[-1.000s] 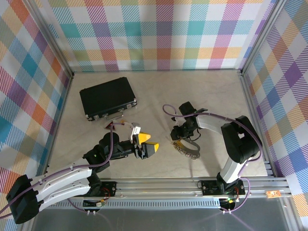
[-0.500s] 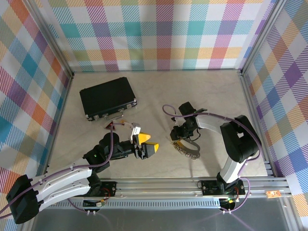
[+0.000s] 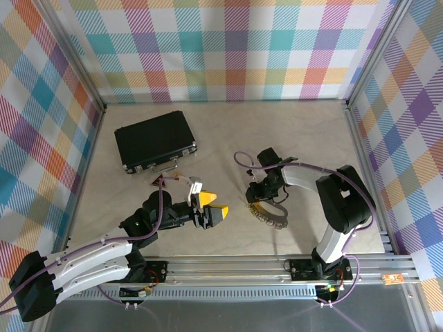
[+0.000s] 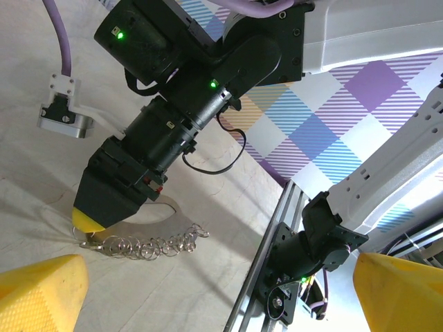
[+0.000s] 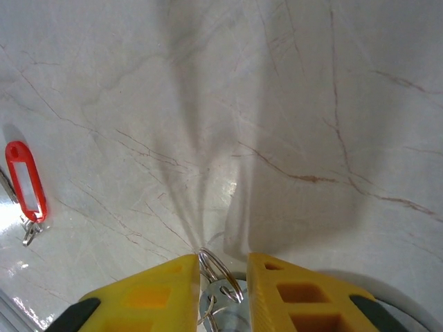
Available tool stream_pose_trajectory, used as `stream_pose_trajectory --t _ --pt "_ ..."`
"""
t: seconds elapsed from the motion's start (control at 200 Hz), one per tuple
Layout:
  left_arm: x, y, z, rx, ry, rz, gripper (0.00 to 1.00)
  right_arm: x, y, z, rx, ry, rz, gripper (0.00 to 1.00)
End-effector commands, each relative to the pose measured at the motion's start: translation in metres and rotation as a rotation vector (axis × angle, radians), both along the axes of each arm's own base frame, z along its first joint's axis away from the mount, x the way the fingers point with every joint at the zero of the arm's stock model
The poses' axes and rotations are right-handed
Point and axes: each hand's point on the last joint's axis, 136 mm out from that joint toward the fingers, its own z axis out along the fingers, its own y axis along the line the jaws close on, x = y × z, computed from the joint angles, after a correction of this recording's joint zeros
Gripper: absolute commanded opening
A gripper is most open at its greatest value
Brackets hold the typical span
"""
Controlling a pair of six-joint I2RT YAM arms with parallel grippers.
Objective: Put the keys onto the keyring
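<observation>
The keyring [image 3: 271, 216] lies on the table right of centre, a grey metal loop with a row of small rings [image 4: 149, 243] along one edge. My right gripper [image 3: 257, 202] is down on its left end. In the right wrist view the yellow fingers [image 5: 149, 290] stand narrowly apart, not yet closed, with one small ring of the keyring [image 5: 220, 273] between them. The key's red tag [image 5: 25, 181] lies flat on the table at the far left of that view, apart from the gripper. My left gripper [image 3: 213, 209] hovers to the left of the keyring, open and empty [image 4: 216, 277].
A black case [image 3: 156, 142] sits at the back left. A dark triangular tag [image 3: 165, 182] and a tan tag [image 3: 194, 185] lie just behind the left wrist. The metal rail [image 3: 277, 265] runs along the near edge, close to the keyring.
</observation>
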Motion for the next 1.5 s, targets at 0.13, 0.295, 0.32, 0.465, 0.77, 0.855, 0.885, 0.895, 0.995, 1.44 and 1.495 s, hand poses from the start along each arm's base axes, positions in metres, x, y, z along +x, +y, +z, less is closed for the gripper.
stream_pose_trajectory --t 0.13,0.295,0.32,0.465,0.77,0.855,0.885,0.895,0.995,1.44,1.495 --pt "-0.004 -0.005 0.013 -0.03 -0.043 -0.028 0.97 -0.005 0.003 -0.001 0.028 0.025 -0.004 0.22" --pt "-0.004 -0.004 0.012 -0.028 -0.043 -0.025 0.97 -0.005 0.003 -0.001 0.028 0.026 -0.005 0.2" --pt "-0.005 -0.004 0.012 -0.028 -0.042 -0.025 0.97 -0.005 0.003 -0.001 0.027 0.027 -0.005 0.2" --pt "-0.005 -0.001 0.013 -0.016 -0.051 -0.019 0.97 -0.005 0.003 -0.001 0.028 0.025 -0.004 0.18" --pt "-0.006 0.002 0.014 -0.015 -0.056 -0.011 0.97 -0.009 0.005 -0.002 0.046 0.04 -0.002 0.19" --pt "-0.006 0.002 0.013 -0.015 -0.054 -0.012 0.97 -0.009 0.006 -0.001 0.054 0.043 -0.003 0.19" --pt "-0.006 0.001 0.013 -0.014 -0.055 -0.013 0.97 -0.01 0.007 -0.001 0.056 0.045 -0.004 0.19" --pt "-0.006 0.001 0.014 -0.015 -0.055 -0.012 0.97 -0.01 0.007 -0.001 0.056 0.046 -0.006 0.19" --pt "-0.006 0.002 0.012 -0.012 -0.054 -0.011 0.97 -0.01 0.007 0.0 0.059 0.043 -0.002 0.19" --pt "-0.005 0.004 0.01 -0.005 -0.053 0.0 0.97 -0.017 0.009 -0.002 0.068 0.057 0.01 0.18" --pt "-0.005 0.004 0.01 -0.003 -0.051 0.0 0.97 -0.017 0.01 0.0 0.07 0.052 0.012 0.18"
